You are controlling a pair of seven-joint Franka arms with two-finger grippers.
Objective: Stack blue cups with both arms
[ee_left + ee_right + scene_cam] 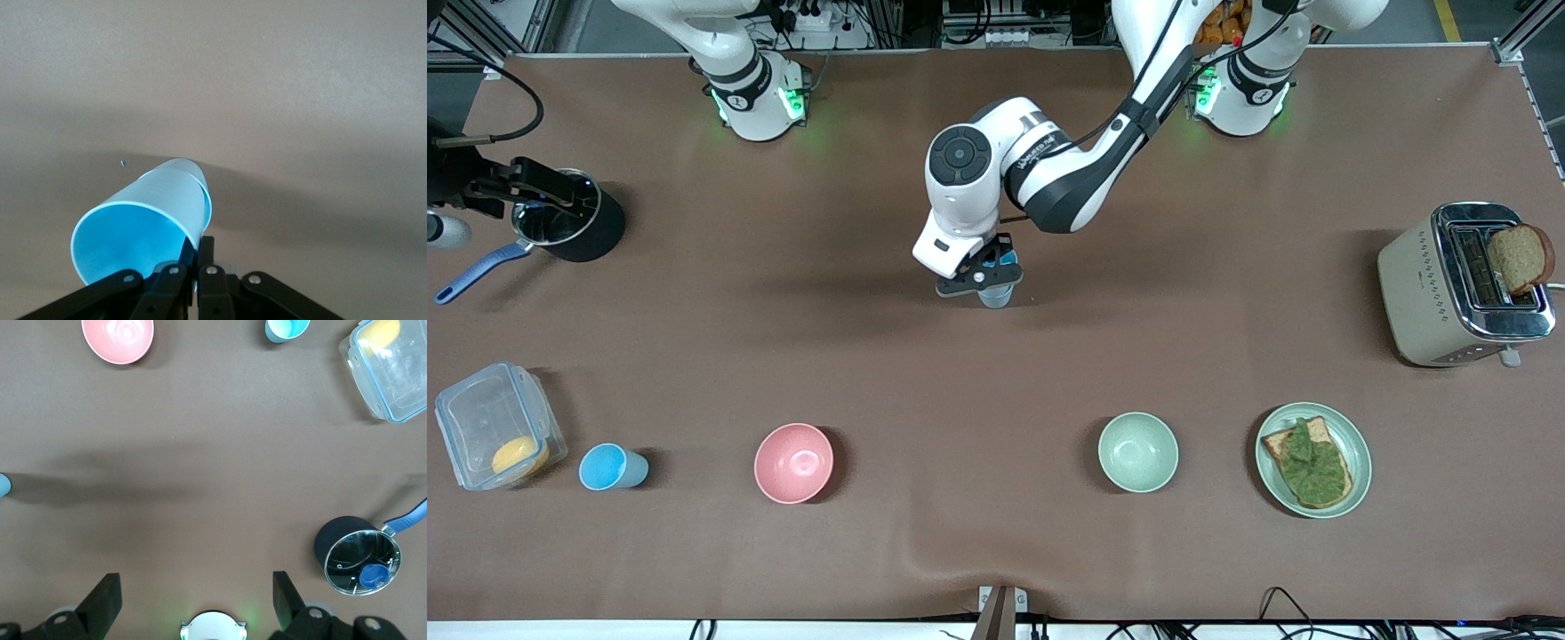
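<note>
My left gripper (pixel 989 271) is shut on the rim of a pale blue cup (pixel 997 292) at the middle of the table, one finger inside the rim and one outside. In the left wrist view the cup (pixel 150 223) tilts away from the gripper (pixel 199 250), with its shadow on the mat; whether its base touches the mat I cannot tell. A second, brighter blue cup (pixel 612 467) stands upright near the front camera toward the right arm's end, between the clear box and the pink bowl. My right gripper (pixel 197 590) hangs open and empty high above the table; this cup (pixel 287 328) is far from it.
A pink bowl (pixel 793 462) and a pale green bowl (pixel 1137 452) stand in the row nearest the front camera, with a plate of toast (pixel 1352 453) and a clear lidded box (pixel 494 427). A black pot (pixel 569 222) and a toaster (pixel 1449 289) sit at the table's ends.
</note>
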